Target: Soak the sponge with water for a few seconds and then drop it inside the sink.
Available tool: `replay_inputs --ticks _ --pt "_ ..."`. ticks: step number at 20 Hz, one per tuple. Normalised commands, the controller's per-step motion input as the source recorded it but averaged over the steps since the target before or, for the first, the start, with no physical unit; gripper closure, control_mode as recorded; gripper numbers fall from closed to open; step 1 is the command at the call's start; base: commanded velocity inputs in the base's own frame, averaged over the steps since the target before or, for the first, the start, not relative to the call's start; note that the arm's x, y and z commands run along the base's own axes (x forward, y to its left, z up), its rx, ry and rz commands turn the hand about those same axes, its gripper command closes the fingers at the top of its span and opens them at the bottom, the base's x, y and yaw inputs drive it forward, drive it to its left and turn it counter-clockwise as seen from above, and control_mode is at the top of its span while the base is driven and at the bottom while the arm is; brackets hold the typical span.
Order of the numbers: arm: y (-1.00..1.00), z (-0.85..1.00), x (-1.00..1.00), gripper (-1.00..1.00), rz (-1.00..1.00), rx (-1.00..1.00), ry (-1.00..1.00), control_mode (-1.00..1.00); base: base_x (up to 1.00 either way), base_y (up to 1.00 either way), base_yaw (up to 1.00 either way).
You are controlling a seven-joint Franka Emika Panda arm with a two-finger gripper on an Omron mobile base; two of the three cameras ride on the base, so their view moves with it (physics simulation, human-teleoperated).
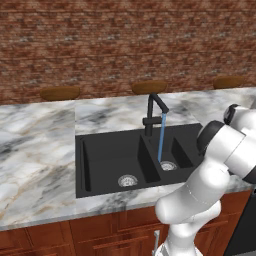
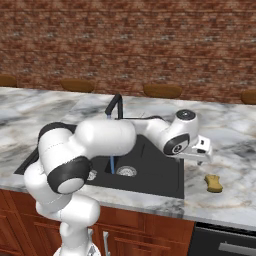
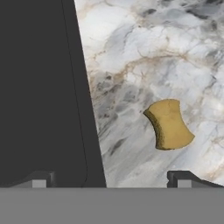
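Observation:
The yellow sponge [image 2: 214,183] lies on the marble counter just right of the black double-basin sink [image 2: 155,175]. My gripper [image 2: 201,156] hangs open above the counter between the sink's right rim and the sponge, holding nothing. In the hand view the sponge [image 3: 169,124] sits ahead and toward the right fingertip [image 3: 183,179], with the sink [image 3: 39,87] on the left. My gripper [image 3: 111,181] straddles the sink's edge there. A thin blue stream of water [image 1: 161,137] runs from the black faucet [image 1: 152,112] into the narrower basin of the sink [image 1: 100,160]. The water [image 2: 112,164] also shows below my arm.
Marble counter [image 1: 35,150] spreads left and right of the sink. Brown round stool tops [image 1: 60,93] stand behind it against a brick wall. My own arm [image 2: 105,137] crosses over the sink. A dark appliance front [image 2: 225,242] sits below the counter at right.

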Motion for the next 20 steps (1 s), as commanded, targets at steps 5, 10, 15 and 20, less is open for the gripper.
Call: replay_inputs --ticks 5,10,15,20 --pt "-0.18 -0.07 -0.19 -1.00 0.00 0.00 0.02 -1.00 0.00 0.00 0.00" --pt "-0.24 -0.05 -0.06 -1.00 0.00 0.00 0.03 -1.00 0.00 0.00 0.00" --pt "-0.29 -0.04 0.00 -1.00 0.00 0.00 0.02 -1.00 0.00 0.00 0.00" --pt "-0.33 -0.12 0.00 -1.00 0.00 0.00 0.00 -1.00 0.00 0.00 0.00"
